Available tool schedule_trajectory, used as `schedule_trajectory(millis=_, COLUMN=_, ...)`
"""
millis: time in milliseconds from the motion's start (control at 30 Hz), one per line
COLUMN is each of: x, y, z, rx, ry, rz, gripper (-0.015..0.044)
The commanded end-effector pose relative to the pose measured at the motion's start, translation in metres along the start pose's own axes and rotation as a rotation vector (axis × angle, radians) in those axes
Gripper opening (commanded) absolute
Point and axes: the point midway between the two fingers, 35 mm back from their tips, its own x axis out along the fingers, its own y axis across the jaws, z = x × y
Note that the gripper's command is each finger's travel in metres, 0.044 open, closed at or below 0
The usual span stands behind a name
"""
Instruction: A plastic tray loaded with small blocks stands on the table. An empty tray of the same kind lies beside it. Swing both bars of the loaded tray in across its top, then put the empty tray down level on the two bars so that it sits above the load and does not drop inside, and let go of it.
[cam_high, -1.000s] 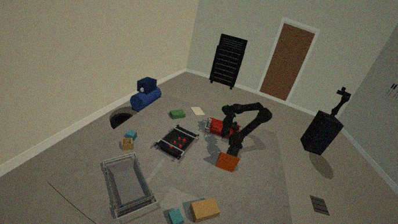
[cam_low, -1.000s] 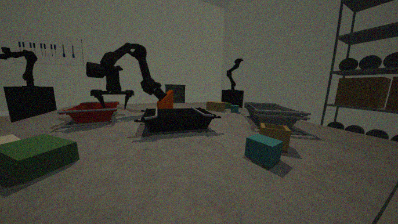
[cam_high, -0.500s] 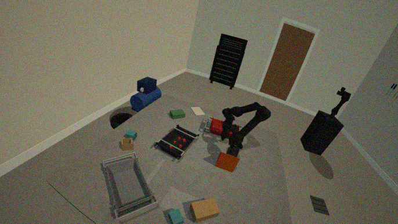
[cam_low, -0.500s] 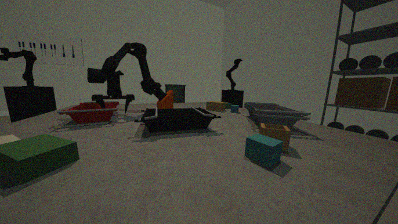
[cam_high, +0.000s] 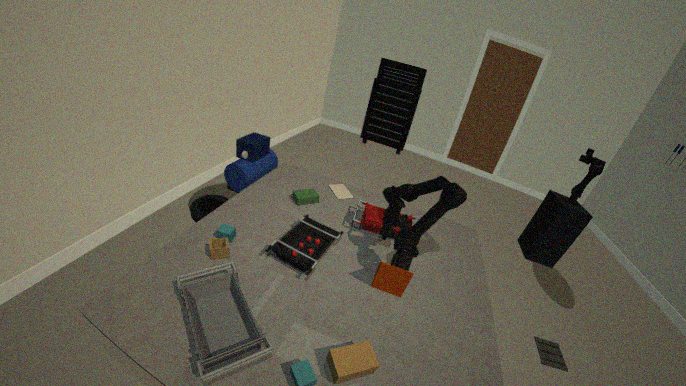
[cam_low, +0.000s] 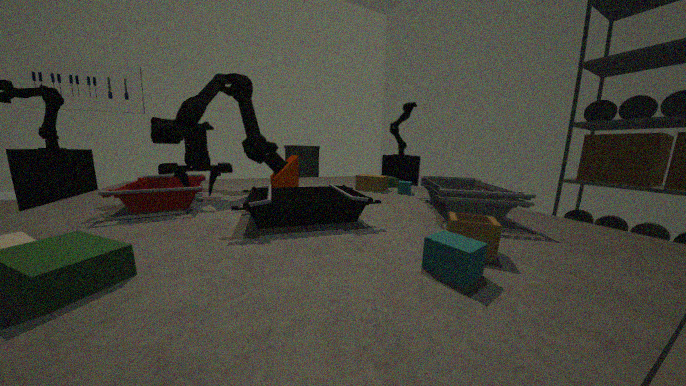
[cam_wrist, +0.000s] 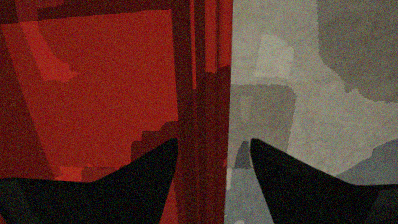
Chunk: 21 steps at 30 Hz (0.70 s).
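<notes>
The loaded black tray (cam_high: 297, 231) (cam_low: 310, 210) holds several small red blocks (cam_high: 317, 241). Its two wire bars (cam_high: 295, 253) (cam_high: 324, 227) lie in across the top near the two ends. The empty red tray (cam_high: 374, 218) (cam_low: 157, 197) stands beside it; a wire bar (cam_high: 354, 215) is swung out over its near end. My gripper (cam_low: 198, 189) (cam_wrist: 213, 144) points down at the red tray, fingers partly open. In the wrist view one fingertip is on the inner side of the tray's side wall (cam_wrist: 205, 115) and the other outside, with a gap showing beside the wall.
A grey tray stands to one side of the black tray. An orange block (cam_high: 392, 279) (cam_low: 286, 174) is by the arm's base. A green block (cam_high: 306, 196) (cam_low: 65, 265), teal blocks (cam_high: 226, 231) (cam_high: 303, 373) and a yellow block (cam_high: 354, 361) stand around.
</notes>
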Motion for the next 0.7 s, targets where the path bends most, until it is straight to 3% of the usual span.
schedule_trajectory(millis=0, x=0.0005, y=-0.0006, z=-0.0009, rx=-0.005, ry=0.005, rz=-0.003, gripper=0.0208)
schedule_trajectory(millis=667, x=0.0005, y=-0.0006, z=-0.0009, rx=-0.005, ry=0.005, rz=-0.003, gripper=0.0075)
